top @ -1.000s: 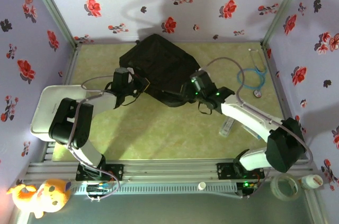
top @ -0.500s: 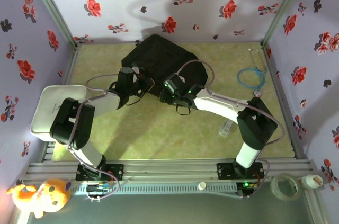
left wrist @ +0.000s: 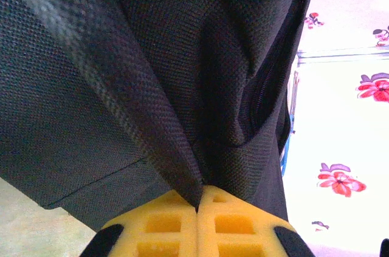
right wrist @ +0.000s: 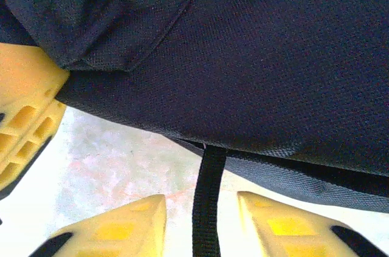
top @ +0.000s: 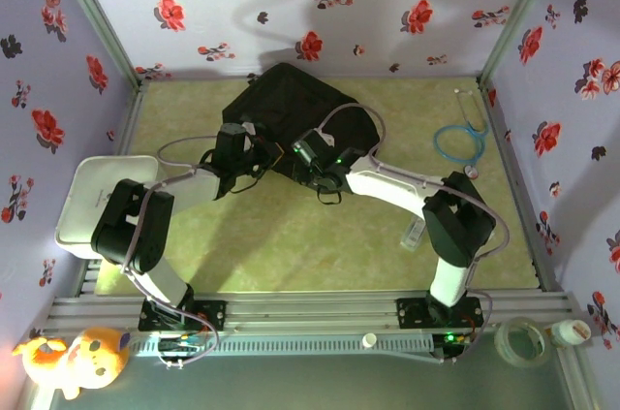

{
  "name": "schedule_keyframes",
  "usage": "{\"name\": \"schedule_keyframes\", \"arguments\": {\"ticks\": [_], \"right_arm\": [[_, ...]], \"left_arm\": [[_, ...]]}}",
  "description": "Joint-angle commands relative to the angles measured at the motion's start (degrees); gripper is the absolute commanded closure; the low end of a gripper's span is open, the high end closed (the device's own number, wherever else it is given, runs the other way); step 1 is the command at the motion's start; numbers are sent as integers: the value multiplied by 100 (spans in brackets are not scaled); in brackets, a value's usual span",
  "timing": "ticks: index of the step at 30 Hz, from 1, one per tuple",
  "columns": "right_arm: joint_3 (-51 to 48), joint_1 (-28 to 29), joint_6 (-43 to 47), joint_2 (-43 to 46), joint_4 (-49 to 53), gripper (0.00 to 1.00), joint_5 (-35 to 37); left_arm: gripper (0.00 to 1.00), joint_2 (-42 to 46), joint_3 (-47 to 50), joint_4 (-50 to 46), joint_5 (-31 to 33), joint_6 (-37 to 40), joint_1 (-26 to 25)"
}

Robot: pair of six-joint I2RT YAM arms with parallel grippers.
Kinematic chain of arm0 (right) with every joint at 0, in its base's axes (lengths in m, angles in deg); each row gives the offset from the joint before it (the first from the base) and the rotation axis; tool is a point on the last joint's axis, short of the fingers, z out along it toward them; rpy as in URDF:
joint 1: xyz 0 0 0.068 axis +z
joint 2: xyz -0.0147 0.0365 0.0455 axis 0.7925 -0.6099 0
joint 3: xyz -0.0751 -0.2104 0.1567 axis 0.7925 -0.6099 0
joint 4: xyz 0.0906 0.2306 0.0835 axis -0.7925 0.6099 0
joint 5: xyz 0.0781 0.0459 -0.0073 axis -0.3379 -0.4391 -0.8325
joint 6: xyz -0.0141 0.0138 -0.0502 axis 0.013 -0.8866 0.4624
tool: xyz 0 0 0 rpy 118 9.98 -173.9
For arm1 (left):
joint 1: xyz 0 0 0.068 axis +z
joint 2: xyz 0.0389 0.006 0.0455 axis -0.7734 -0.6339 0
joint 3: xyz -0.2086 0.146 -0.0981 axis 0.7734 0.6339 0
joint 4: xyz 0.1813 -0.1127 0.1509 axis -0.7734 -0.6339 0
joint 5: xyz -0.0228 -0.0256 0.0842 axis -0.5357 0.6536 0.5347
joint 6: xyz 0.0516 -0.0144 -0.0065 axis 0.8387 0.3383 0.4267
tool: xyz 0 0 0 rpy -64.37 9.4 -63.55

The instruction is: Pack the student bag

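The student bag (top: pixel 291 114), a large black fabric backpack, lies at the back middle of the table. My left gripper (top: pixel 258 152) is at its near left edge. In the left wrist view its yellow pads (left wrist: pixel 170 223) are pressed together, and the left gripper (left wrist: pixel 199 199) is shut on a raised fold of the bag's fabric (left wrist: pixel 152 75). My right gripper (top: pixel 308 156) sits just right of it at the bag's near edge. The right gripper (right wrist: pixel 203 205) is open, with a thin black strap (right wrist: pixel 208 178) hanging between its fingers without touching them. The left gripper's yellow fingers (right wrist: pixel 24 117) show beside it.
A blue stethoscope (top: pixel 458 141) lies at the back right. A small clear tube (top: pixel 415 234) lies on the mat by the right arm. A white tray (top: pixel 92 199) sits off the left edge. A tape roll (top: pixel 523 342) and a plush toy (top: pixel 76 360) lie in front of the rail.
My right arm has swung left along the bag's near edge, from its right corner to beside the left gripper, and its jaws have narrowed. The left gripper keeps its pinch, shifted slightly.
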Motion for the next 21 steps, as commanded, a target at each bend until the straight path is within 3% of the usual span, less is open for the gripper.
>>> {"name": "schedule_keyframes", "arguments": {"ticks": [1,8,21], "right_arm": [[268,-13,19,-152,277,71,322],[205,-21,-33,-94,540,100,724],[-1055,-125,-238,1136,1014,100,1484]], "left_arm": [[100,50,-121,368,-171,58,-109],[100,50,-124,335,-133,100,-106],[100,124,-200,-222,276,476,57]]}}
